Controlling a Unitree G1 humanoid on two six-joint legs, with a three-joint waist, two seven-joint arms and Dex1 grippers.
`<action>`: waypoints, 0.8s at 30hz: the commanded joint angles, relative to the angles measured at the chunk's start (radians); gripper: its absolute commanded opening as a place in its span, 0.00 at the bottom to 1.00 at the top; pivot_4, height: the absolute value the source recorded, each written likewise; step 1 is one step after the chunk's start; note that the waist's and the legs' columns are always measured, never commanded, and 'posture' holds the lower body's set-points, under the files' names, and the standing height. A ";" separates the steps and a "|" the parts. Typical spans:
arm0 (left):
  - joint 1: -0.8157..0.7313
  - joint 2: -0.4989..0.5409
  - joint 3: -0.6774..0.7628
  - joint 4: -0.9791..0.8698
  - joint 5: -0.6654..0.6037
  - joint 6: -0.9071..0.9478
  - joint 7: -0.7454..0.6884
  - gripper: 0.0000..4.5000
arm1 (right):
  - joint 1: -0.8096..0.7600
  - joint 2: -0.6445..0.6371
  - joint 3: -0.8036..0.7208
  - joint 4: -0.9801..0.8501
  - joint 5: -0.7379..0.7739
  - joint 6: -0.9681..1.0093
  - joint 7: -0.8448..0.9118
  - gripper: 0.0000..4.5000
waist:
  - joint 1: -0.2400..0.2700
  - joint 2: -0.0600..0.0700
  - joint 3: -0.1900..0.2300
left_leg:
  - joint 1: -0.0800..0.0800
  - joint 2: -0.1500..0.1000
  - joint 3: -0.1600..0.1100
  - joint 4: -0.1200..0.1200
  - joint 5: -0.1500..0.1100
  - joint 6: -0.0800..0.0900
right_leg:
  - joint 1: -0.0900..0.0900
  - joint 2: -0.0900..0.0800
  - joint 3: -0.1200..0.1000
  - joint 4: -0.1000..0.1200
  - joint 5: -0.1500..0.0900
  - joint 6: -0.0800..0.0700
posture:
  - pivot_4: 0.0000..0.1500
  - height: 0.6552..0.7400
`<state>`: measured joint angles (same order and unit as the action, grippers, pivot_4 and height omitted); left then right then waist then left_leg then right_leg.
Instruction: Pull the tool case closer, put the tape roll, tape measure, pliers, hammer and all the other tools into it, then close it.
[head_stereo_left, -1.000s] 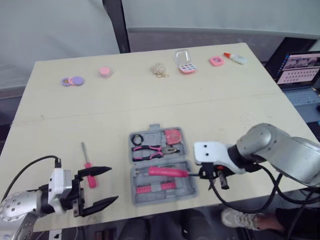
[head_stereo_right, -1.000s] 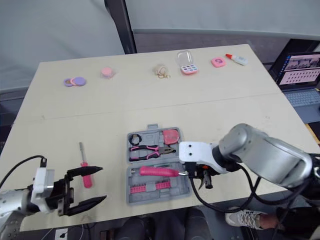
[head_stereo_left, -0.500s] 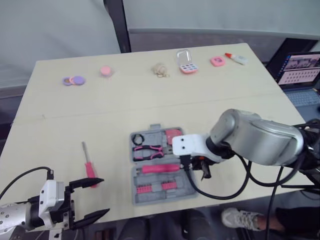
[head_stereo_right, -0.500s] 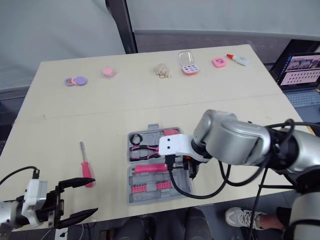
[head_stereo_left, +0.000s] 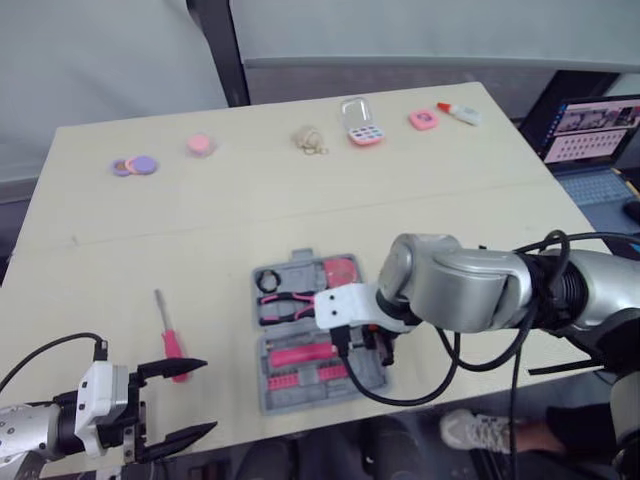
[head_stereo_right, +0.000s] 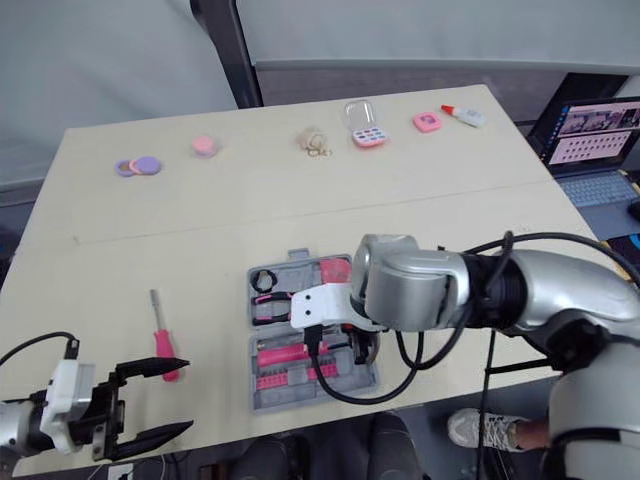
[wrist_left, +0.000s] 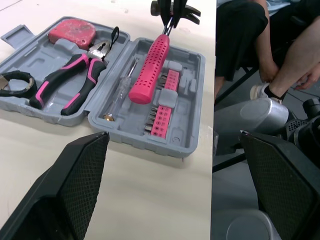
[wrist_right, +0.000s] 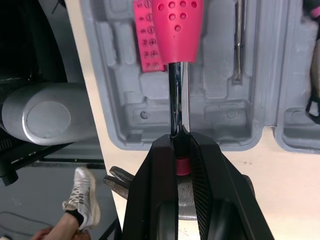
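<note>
The grey tool case (head_stereo_left: 352, 385) lies open near the table's front edge. Its far half holds a black tape roll (wrist_left: 12, 82), pink-handled pliers (wrist_left: 65, 82) and a pink tape measure (wrist_left: 75, 31). My right gripper (wrist_right: 177, 145) is shut on the steel shaft of the hammer (wrist_left: 150, 65), just beyond the case's right rim. The pink handle lies slanted over the near half, above the pink bits (wrist_left: 161, 107). A pink screwdriver (head_stereo_left: 168, 330) lies on the table left of the case. Nearer the front edge, my left gripper (head_stereo_left: 205, 397) is open and holds nothing.
Small pink and purple items (head_stereo_left: 132, 165), a twine bundle (head_stereo_left: 308, 138), a pink box (head_stereo_left: 358, 122) and a glue bottle (head_stereo_left: 460, 113) line the far edge. A laptop (head_stereo_left: 590, 135) stands off the table's right side. A person's legs (wrist_left: 280, 55) are beyond the front edge.
My right gripper has carried the hammer left, so its handle now lies over the case's near half. My left gripper has drawn back toward the front edge, still open.
</note>
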<state>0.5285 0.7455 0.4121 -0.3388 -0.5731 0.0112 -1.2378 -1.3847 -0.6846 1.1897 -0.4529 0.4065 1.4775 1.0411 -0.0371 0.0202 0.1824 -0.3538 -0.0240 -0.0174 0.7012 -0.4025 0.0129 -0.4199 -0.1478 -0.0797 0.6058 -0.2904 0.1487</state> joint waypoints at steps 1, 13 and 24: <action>0.013 0.004 0.015 -0.007 0.003 -0.003 -0.007 1.00 | -0.035 0.052 0.010 0.012 -0.002 0.011 -0.024 0.00 | 0.000 -0.001 0.000 | 0.000 0.000 0.000 0.000 0.000 0.000 | 0.000 0.000 -0.001 0.000 0.000 0.000 | 1.00 1.00; 0.015 0.021 0.016 -0.043 0.002 0.038 0.000 1.00 | -0.020 0.129 0.045 0.069 0.007 0.025 -0.079 0.00 | -0.005 -0.001 -0.001 | 0.000 -0.001 0.000 0.000 0.000 0.000 | -0.001 -0.001 -0.005 0.002 0.000 0.000 | 1.00 1.00; 0.007 0.013 0.010 -0.079 0.006 0.051 0.033 1.00 | -0.001 0.150 0.076 0.101 -0.001 0.000 -0.109 0.00 | -0.019 -0.001 -0.001 | 0.000 -0.001 0.000 0.000 0.000 0.000 | -0.001 -0.001 -0.012 0.003 0.000 -0.002 | 1.00 1.00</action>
<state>0.5262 0.7607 0.4121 -0.3858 -0.5675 0.0619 -1.2117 -1.3818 -0.5408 1.2670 -0.3440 0.4099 1.4839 0.9441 -0.0566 0.0193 0.1818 -0.3537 -0.0246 -0.0179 0.7013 -0.4026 0.0128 -0.4211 -0.1492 -0.0925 0.6089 -0.2900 0.1467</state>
